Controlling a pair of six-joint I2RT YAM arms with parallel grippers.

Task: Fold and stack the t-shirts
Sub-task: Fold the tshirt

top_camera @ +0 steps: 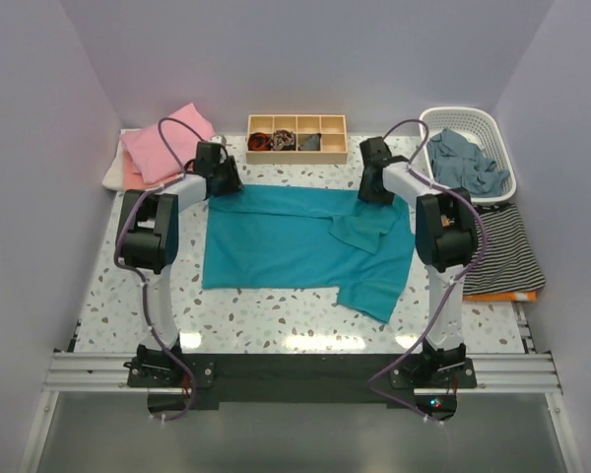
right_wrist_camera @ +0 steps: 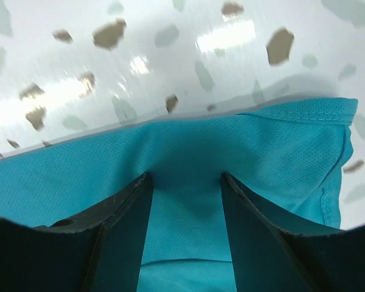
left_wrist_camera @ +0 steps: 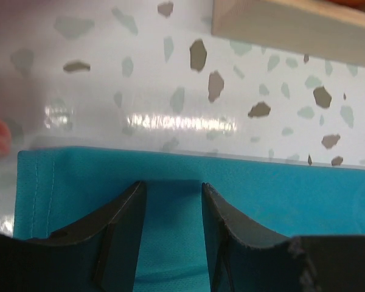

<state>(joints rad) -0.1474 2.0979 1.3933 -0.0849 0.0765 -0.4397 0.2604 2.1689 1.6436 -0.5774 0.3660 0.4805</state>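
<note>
Speckled table (top_camera: 276,315) between lilac walls (top_camera: 295,59); left fingers (left_wrist_camera: 125,225), right fingers (right_wrist_camera: 125,225) apart astride teal t-shirt (top_camera: 276,241) edge

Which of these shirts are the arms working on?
The teal shirt, spread flat, with the left gripper and right gripper at its far edge. The pink one sits folded far left.

Nothing readable here as far as I can see: no words, labels, brand names, numbers or signs on anything.
</note>
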